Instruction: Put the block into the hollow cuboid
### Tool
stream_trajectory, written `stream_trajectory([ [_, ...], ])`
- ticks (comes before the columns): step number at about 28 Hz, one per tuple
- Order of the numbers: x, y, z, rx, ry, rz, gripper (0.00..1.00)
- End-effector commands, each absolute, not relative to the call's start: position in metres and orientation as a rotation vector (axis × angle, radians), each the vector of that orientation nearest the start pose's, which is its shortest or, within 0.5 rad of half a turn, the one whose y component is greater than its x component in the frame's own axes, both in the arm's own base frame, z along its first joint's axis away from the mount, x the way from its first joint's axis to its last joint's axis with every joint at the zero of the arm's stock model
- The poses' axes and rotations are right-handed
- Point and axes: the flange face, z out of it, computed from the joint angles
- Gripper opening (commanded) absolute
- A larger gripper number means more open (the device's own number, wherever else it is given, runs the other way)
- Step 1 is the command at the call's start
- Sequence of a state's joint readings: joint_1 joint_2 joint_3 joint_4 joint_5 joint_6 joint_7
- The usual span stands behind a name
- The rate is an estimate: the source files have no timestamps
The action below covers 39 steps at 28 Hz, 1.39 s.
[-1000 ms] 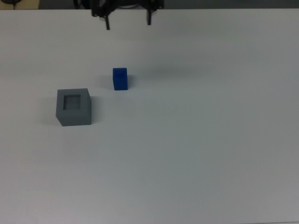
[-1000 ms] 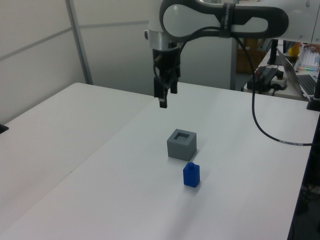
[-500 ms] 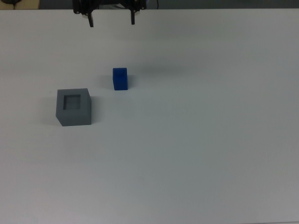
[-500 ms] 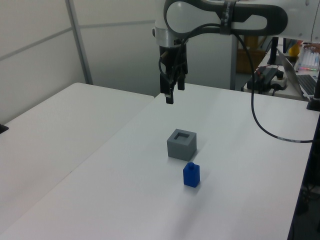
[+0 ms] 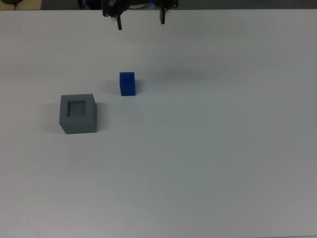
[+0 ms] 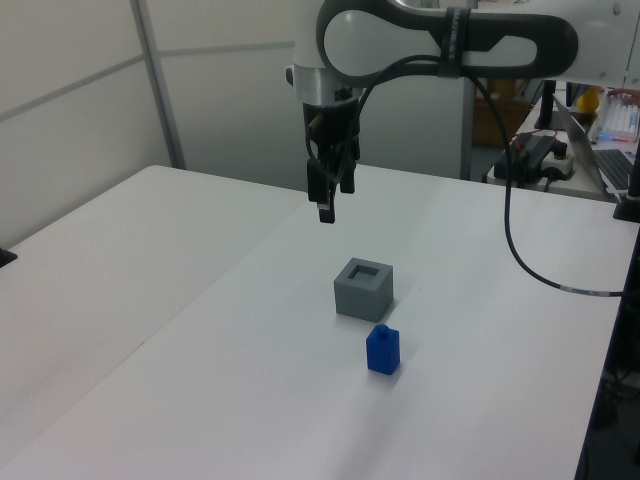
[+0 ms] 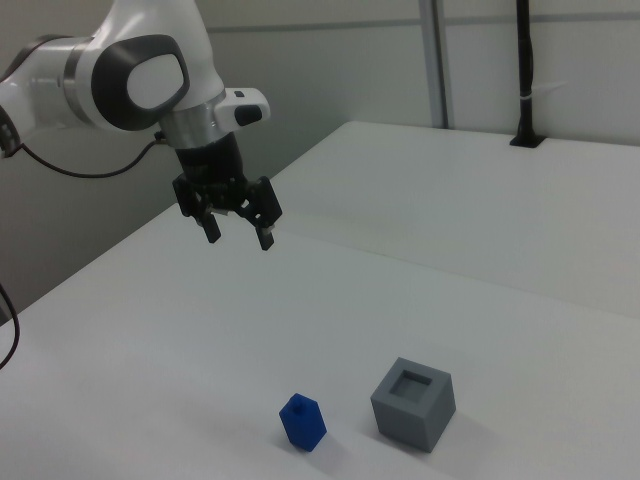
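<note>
Premises: a robotics lab or test cell. I stand at a wide, plain white worktop (image 6: 200,330) that abuts a second white surface (image 6: 90,250) along a straight seam. Pale partition panels with metal uprights (image 6: 160,85) enclose the far side in the left view. Beyond the worktop's far edge in the left view: a black power unit with cabling (image 6: 535,150), an open laptop (image 6: 600,155), and a rack of small coloured items (image 6: 618,118). A black cable (image 6: 520,240) hangs from my arm (image 6: 450,40).

White table (image 6: 150,290) w/ a seam, pale panelled walls (image 6: 70,90) behind, cluttered desk (image 6: 560,165) w/ cables at the left view's right.
</note>
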<state>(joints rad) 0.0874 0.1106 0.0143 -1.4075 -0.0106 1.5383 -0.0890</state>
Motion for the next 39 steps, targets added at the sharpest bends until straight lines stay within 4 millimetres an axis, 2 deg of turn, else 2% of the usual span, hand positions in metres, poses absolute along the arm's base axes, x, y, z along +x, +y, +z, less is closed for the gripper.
stream_trajectory([
  [1, 0.578, 0.057, 0.64, -3.131, -0.267, -0.002, 1.0],
  [6, 0.578, 0.048, 0.642, -3.139, -0.233, -0.007, 1.0],
  [10, 0.579, 0.029, 0.642, -3.147, -0.181, -0.005, 1.0],
  [11, 0.58, 0.015, 0.642, -3.149, -0.143, -0.005, 1.0],
  [14, 0.579, 0.006, 0.642, -3.147, -0.116, 0.0, 1.0],
  [39, 0.576, 0.003, 0.644, -3.148, -0.107, 0.012, 1.0],
])
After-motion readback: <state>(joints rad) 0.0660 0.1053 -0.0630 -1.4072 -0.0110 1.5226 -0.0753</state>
